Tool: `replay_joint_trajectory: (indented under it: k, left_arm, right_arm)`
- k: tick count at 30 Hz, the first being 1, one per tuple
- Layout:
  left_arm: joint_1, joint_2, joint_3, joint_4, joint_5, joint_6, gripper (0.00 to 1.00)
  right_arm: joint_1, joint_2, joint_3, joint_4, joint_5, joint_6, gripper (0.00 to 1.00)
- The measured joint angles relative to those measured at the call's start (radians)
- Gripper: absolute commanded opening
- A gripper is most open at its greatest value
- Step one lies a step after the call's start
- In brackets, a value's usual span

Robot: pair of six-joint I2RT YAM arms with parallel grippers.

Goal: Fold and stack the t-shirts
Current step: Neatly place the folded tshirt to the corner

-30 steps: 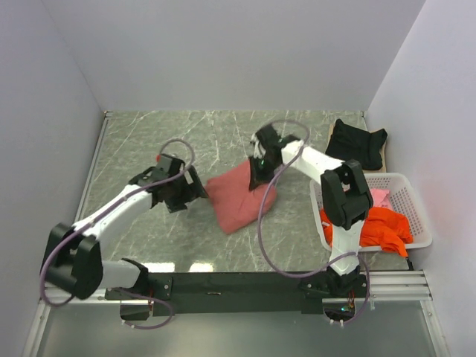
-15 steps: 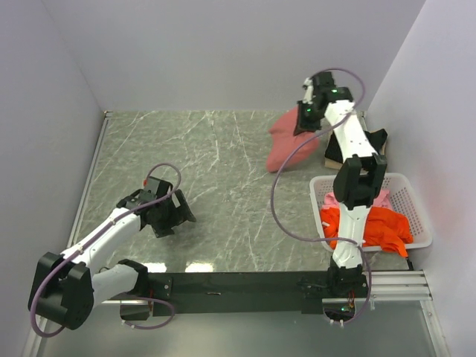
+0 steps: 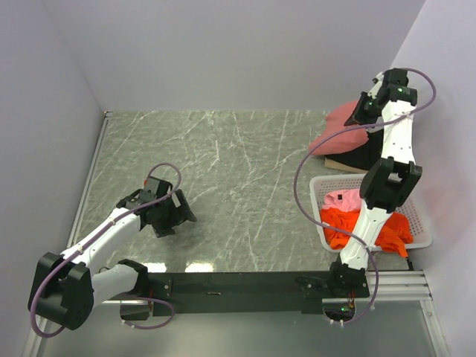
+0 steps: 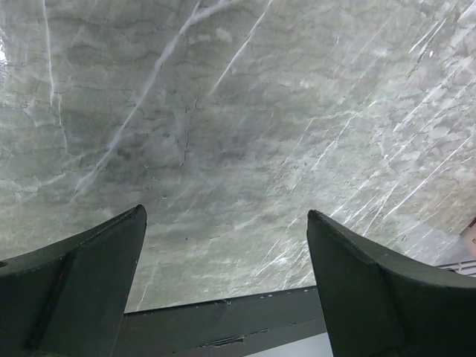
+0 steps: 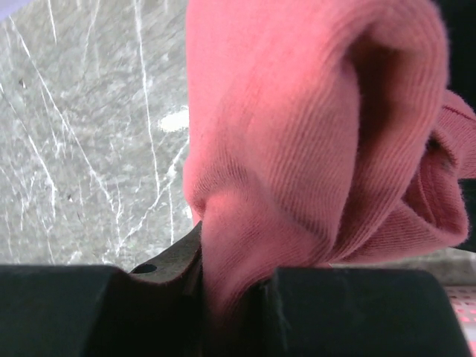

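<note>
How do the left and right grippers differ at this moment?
The left gripper is open and empty; the right gripper is shut on the brick-red t-shirt. The left sits low over the table; the right reaches the far right corner. Both are dark-coloured.

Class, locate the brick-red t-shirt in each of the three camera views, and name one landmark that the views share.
Top external: the brick-red t-shirt is at upper right, hanging from the right end effector.
Left wrist: not in it.
Right wrist: it fills the centre and right, pinched between the fingers at the bottom edge.
Shared landmark: the marble table with white veins, seen in all three.
</note>
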Motion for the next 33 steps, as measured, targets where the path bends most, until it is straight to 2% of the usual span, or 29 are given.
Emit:
replay_joint_trajectory:
  k: [13, 18, 26, 28, 29, 31, 33]
  left_arm:
    - [0.001, 0.005, 0.0, 0.0, 0.01, 0.001, 0.95]
    - [0.001, 0.005, 0.0, -0.004, 0.016, 0.001, 0.95]
    - [0.001, 0.004, 0.0, -0.023, 0.022, 0.002, 0.95]
    - [0.001, 0.004, 0.0, -0.033, 0.025, 0.002, 0.95]
    - [0.001, 0.004, 0.0, -0.039, 0.025, 0.002, 0.95]
    - [0.001, 0.004, 0.002, -0.051, 0.025, 0.002, 0.95]
    - [0.001, 0.004, 0.002, -0.059, 0.024, 0.003, 0.95]
  right_arm:
    - [-0.071, -0.063, -0.078, 0.017, 0.014, -0.015, 0.0]
    - [-0.072, -0.063, -0.123, 0.046, 0.074, -0.027, 0.0]
    - [-0.07, -0.074, -0.287, 0.193, 0.207, -0.029, 0.04]
    - [-0.069, -0.079, -0.323, 0.226, 0.256, -0.026, 0.09]
    - [-0.069, -0.081, -0.34, 0.243, 0.283, -0.025, 0.25]
    - [-0.068, -0.088, -0.373, 0.275, 0.34, -0.019, 0.4]
    - [-0.068, -0.096, -0.401, 0.302, 0.391, -0.014, 0.45]
